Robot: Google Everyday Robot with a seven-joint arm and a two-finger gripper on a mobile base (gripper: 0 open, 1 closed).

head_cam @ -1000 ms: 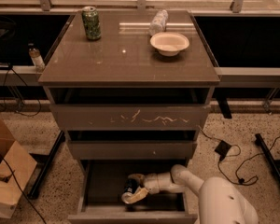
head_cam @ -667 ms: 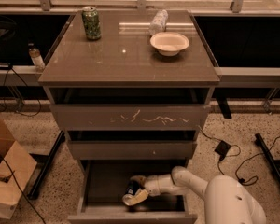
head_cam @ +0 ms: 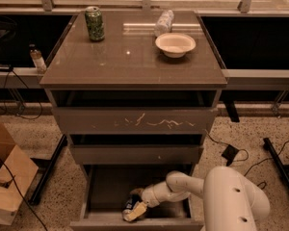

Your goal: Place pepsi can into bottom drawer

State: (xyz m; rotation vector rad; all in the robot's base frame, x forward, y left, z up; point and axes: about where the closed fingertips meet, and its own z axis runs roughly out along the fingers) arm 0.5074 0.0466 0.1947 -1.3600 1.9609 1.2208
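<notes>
The bottom drawer [head_cam: 106,186] of the grey-brown cabinet stands pulled open, showing its flat dark interior. My gripper [head_cam: 134,203] reaches into it from the right on a white arm [head_cam: 183,186] and sits low near the drawer's front. The pepsi can [head_cam: 129,207], blue with white markings, lies between the fingers in the drawer. A dark finger is over it and a pale finger [head_cam: 137,211] is under it. The gripper is opening around the can. Whether the can touches the floor cannot be told.
On the cabinet top stand a green can [head_cam: 94,23], a white bowl [head_cam: 175,44] and a white-wrapped cylinder [head_cam: 164,22]. The scratched top drawer [head_cam: 135,121] and middle drawer [head_cam: 135,154] stick out slightly. A cardboard box [head_cam: 7,182] sits at the left, cables at the right.
My gripper and the can have stayed at almost the same place in the drawer. The robot's upper arm has shifted slightly upward.
</notes>
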